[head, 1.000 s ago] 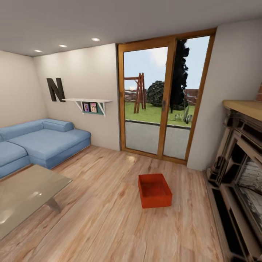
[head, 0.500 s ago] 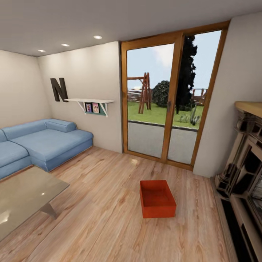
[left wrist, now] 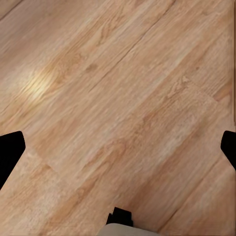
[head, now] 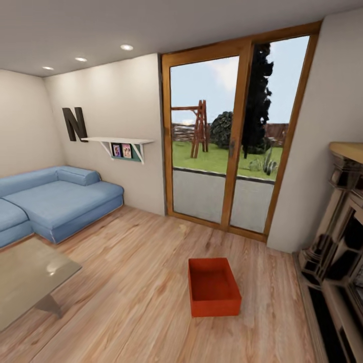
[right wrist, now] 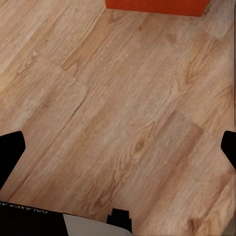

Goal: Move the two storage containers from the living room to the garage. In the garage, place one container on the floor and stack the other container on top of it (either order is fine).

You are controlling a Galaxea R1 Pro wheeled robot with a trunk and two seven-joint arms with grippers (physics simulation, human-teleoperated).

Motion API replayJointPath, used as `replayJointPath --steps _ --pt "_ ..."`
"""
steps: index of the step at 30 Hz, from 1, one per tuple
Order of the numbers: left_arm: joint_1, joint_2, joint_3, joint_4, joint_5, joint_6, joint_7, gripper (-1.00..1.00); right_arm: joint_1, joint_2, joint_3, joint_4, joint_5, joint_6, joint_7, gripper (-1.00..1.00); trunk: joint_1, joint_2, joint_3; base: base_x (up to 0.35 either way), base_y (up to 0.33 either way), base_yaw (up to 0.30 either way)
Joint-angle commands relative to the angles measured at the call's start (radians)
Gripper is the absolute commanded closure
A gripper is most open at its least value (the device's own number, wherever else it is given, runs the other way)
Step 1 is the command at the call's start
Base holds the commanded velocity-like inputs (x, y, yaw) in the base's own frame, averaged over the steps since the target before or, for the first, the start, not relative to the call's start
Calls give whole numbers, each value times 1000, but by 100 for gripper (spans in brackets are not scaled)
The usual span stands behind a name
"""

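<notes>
Head view gives me the living room: one storage container (head: pixel 214 286) sits on the wood plank floor (head: pixel 126 302), ahead of me and a little right of centre, open side up, between the glass patio door (head: pixel 229 136) and my base, with the fireplace (head: pixel 338 252) off to the right and the coffee table (head: pixel 25 282) well to the left.

From the right wrist camera, the orange wall of that container (right wrist: pixel 155 7) lies beyond the right gripper (right wrist: pixel 118 147), well apart from its fingertips. That gripper's two fingertips sit at opposite edges of the picture, so I read it as spread wide and empty. The left gripper (left wrist: pixel 118 147) looks the same, spread and holding nothing, with bare planks under it.

I judge the step in hand to be the approach. To do it well I would drive on until the bin is between the two grippers, square my base to its long sides, then lower both arms evenly toward the thin flared walls. I see just this one bin for now.
</notes>
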Motion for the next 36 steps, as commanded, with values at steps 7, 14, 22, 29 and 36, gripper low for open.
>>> replayJointPath --steps 7,14,22,29,36 --pt "-2 0 2 3 5 -6 -1 -100 -2 0 5 4 5 -6 0 -100 1 -1 -2 304 -194 0" --pt "-2 0 2 3 5 -6 -1 -100 -2 0 5 4 5 -5 0 -100 1 -1 -2 285 -215 0" --pt "-2 1 2 3 5 -6 -2 -100 -2 0 5 4 5 -5 0 -100 1 -1 -2 279 -220 0" --pt "-2 3 2 3 5 -6 -2 -100 -2 0 5 4 5 -6 0 -100 1 -1 -2 300 -134 0" --pt "-2 3 2 4 5 -6 -2 -100 -2 0 5 4 5 -7 0 -100 1 -1 -2 320 -79 0"
